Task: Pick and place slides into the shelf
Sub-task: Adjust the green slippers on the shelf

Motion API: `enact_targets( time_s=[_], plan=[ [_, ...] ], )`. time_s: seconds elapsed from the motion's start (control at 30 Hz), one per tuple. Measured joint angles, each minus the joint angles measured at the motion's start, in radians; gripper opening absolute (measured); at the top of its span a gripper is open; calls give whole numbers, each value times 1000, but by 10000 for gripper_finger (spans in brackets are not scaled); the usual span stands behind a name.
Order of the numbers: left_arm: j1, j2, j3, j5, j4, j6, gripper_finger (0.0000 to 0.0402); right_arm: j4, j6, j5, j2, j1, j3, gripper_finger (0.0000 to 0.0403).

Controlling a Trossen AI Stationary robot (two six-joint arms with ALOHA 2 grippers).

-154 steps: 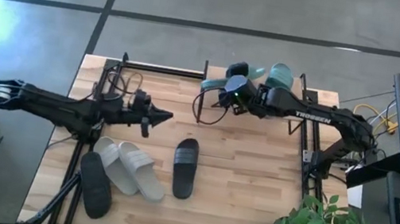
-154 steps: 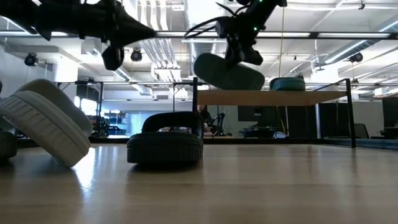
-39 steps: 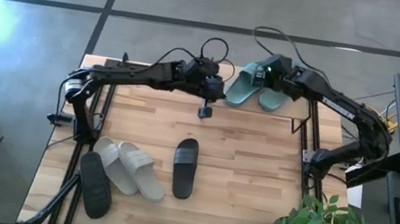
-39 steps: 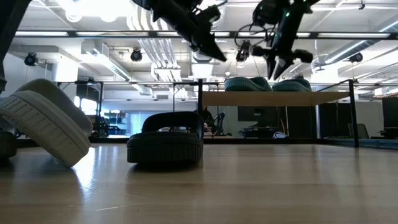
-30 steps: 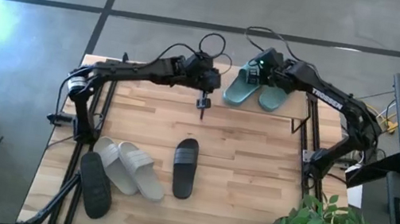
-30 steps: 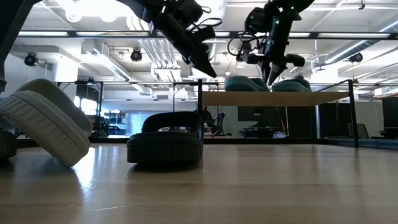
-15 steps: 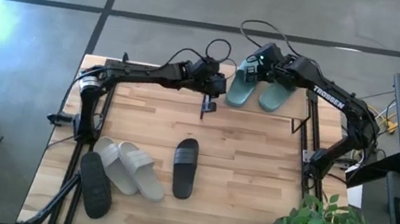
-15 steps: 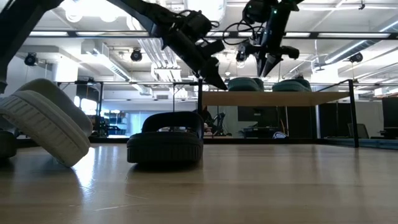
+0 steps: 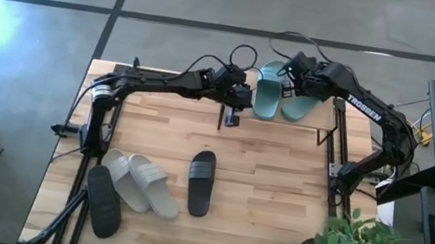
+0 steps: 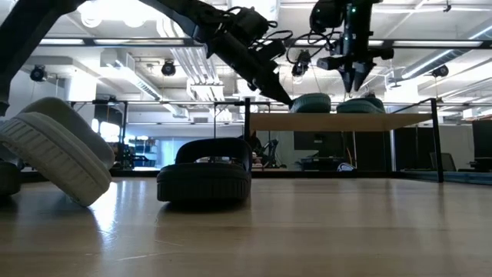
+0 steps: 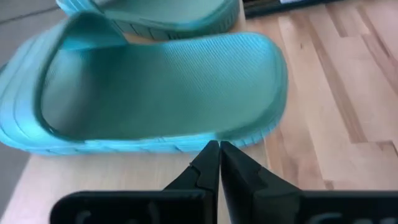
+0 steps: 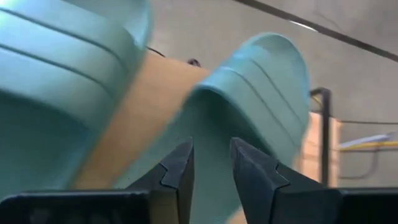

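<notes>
Slides first, from the table's front edge back: one black slide [image 9: 104, 201] beside the grey pair [image 9: 142, 183], the other black slide [image 9: 200, 182] lying alone mid-table, none of them on the shelf [image 10: 338, 121] yet. At the far edge, both teal ones sit on its top board.

My left gripper [image 11: 219, 152] has its fingers pressed together, tips right at the side wall of the nearer teal slide [image 11: 161, 87]. That slide's long axis runs front to back across the board, so it lies broadside to that gripper. Any nudge from here, I judge, would slide it sideways toward its partner [image 9: 300, 100] (which lies close beside it, their toes splayed apart).

My right gripper [image 12: 212, 148] hangs above that pair with its fingers slightly apart, holding nothing.

The left wrist view alone shows my closed tips meeting the sole's edge. The low view adds that both teal slides rest flat on the board, while the high view gives their alignment.
</notes>
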Motion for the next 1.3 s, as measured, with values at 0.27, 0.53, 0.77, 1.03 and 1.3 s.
enact_targets(
  time_s=[0.27,0.53,0.77,1.03,1.3],
  plan=[
    [0,-51,-1,-32,-84,1,0,-16,-4,63,4,0,-1,126],
    [0,-130,-5,-47,-172,-4,0,-33,-204,15,5,73,0,151],
    [-3,-232,-45,37,-354,-105,0,-53,14,-74,-2,161,26,154],
    [-3,-318,-106,51,-374,-159,0,-85,668,-144,-31,162,20,153],
    [-5,-384,-190,52,-360,-211,0,-1,1169,-86,-22,173,-62,156]
  ],
)
